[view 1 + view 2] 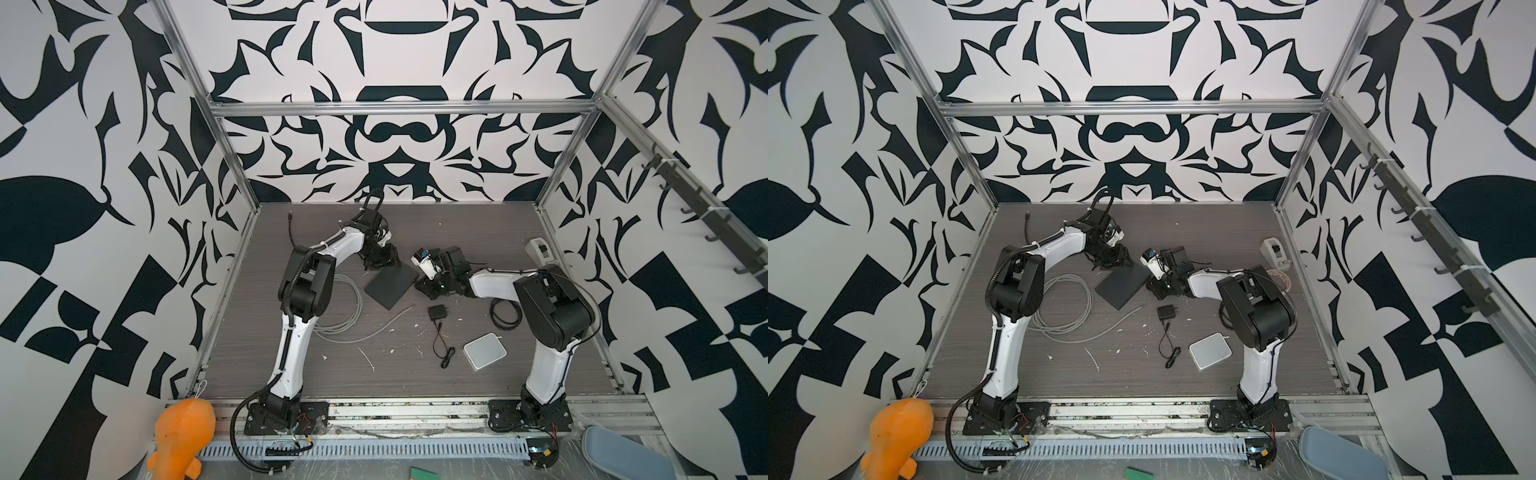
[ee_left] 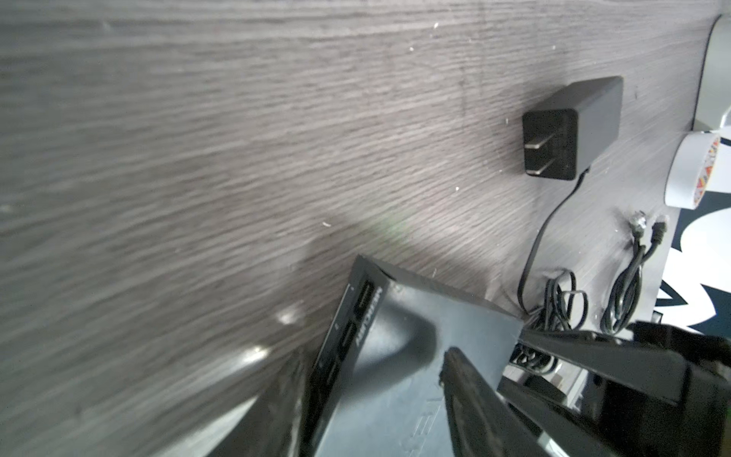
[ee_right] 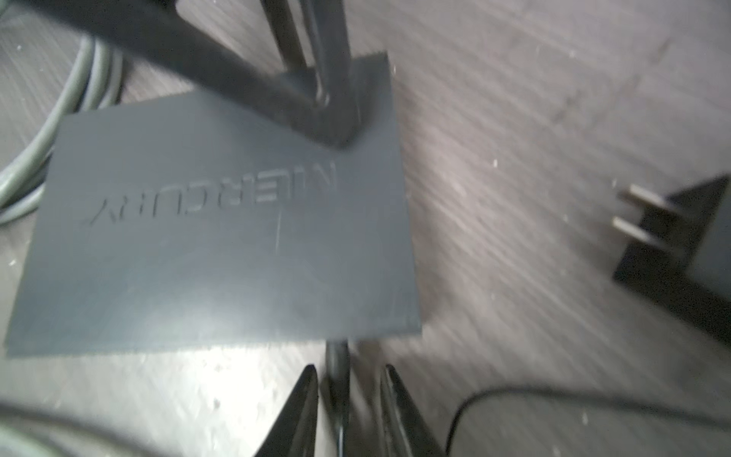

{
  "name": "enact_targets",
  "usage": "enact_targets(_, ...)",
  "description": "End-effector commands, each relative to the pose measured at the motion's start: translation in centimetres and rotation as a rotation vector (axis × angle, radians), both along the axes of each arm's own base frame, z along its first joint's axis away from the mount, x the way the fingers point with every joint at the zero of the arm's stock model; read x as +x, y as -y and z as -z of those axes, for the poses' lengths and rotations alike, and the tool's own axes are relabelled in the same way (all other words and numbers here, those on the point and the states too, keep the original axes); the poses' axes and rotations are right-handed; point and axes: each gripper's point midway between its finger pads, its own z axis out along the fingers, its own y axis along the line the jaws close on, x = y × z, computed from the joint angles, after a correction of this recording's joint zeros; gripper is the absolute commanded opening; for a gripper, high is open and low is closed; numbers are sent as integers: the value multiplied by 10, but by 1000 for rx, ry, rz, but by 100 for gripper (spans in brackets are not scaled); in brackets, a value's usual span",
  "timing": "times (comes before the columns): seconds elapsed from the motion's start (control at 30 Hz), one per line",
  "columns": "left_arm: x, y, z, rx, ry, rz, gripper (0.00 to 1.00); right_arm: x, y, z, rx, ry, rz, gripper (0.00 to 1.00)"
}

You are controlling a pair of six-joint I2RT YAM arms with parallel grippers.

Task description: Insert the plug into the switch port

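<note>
The right end effector (image 3: 350, 372) stands parted around the plug (image 3: 336, 350) at the edge of the black switch (image 1: 390, 289) on the bench (image 1: 249, 332), the left end effector (image 2: 374, 351) straddles a corner, whether clamped I cannot tell, so the cord (image 3: 339, 419) snagging could tug a half-seated plug loose

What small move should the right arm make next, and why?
Probably back the right gripper straight away from the switch: its jaws stand apart around the cable, whose plug already meets the switch's edge; seating is too blurred to confirm.
</note>
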Motion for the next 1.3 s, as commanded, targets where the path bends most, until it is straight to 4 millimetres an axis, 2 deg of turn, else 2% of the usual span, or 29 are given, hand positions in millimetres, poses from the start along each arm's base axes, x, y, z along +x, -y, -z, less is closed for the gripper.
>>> enact_targets(0.0, -8, -10, 11, 64, -62, -43, 58, -5, 2, -16, 27, -25, 6, 31)
enact_targets(0.23, -5, -11, 12, 59, -66, -60, 58, -4, 2, -9, 21, -48, 15, 25)
enact_targets(0.63, -19, -8, 17, 25, -112, -26, 57, 4, -4, 3, -11, -34, -1, 15)
enact_targets(0.87, -24, -2, 16, -11, -130, -3, 55, 3, -6, 6, -15, -33, -19, 5)
enact_targets(1.0, -32, 6, 16, -38, -148, 27, 53, 7, -7, 5, -16, -8, -24, 0)
enact_targets(1.27, -48, 23, 19, -71, -187, 76, 52, 19, -16, 3, 1, 30, -47, 0)
